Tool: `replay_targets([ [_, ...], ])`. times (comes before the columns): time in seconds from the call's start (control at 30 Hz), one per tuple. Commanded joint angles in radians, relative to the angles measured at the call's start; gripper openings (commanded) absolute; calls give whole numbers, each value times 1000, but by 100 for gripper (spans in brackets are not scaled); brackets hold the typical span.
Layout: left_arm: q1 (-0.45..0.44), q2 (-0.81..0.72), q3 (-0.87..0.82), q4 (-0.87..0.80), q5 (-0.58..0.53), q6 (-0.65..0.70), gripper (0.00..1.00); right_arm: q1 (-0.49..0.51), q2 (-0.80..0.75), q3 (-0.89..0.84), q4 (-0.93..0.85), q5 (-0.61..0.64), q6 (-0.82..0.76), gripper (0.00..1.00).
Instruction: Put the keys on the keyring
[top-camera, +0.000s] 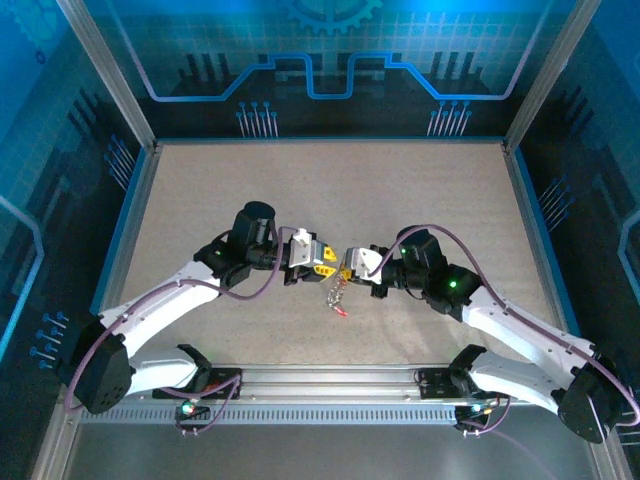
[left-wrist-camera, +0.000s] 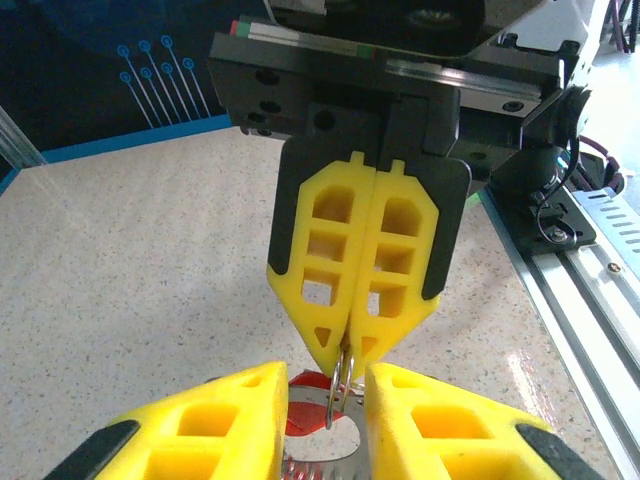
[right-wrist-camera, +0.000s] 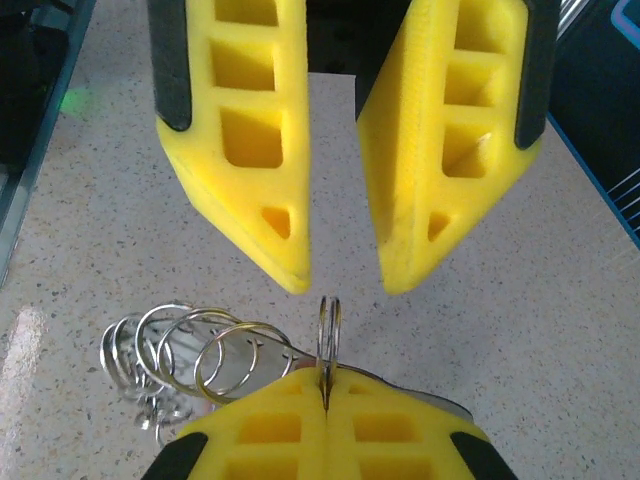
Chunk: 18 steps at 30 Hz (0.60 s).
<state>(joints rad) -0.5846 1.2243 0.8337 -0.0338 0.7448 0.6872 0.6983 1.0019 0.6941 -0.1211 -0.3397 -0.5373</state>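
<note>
My right gripper (right-wrist-camera: 325, 388) is shut on the rim of a small silver split ring, the keyring (right-wrist-camera: 328, 322), which stands upright out of its tips. Several more silver rings (right-wrist-camera: 200, 350) hang in a bunch to its left. Facing it, my left gripper (right-wrist-camera: 345, 285) is open, its tips a little short of the ring. In the left wrist view my left gripper (left-wrist-camera: 328, 375) stands either side of the ring (left-wrist-camera: 343, 385), pinched by the right gripper (left-wrist-camera: 345, 350). A key with a red head (left-wrist-camera: 305, 415) shows below. From above, the bunch (top-camera: 338, 295) dangles over the table.
The speckled beige table (top-camera: 300, 190) has free room on all sides of the grippers. A metal rail (top-camera: 330, 380) runs along the near edge by the arm bases. Blue-lit walls and aluminium posts (top-camera: 110, 85) enclose the table.
</note>
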Motion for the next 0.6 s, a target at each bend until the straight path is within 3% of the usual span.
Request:
replay_targets([
  [0.0, -3, 12, 40, -48, -5, 20, 28, 15, -4, 41, -4, -1, -18, 0],
  [0.4, -48, 53, 92, -166, -55, 107, 27, 30, -4, 43, 13, -21, -10, 0],
  [0.57, -59, 48, 96, -180, -82, 128, 14, 30, -15, 39, 19, -26, -3, 0],
])
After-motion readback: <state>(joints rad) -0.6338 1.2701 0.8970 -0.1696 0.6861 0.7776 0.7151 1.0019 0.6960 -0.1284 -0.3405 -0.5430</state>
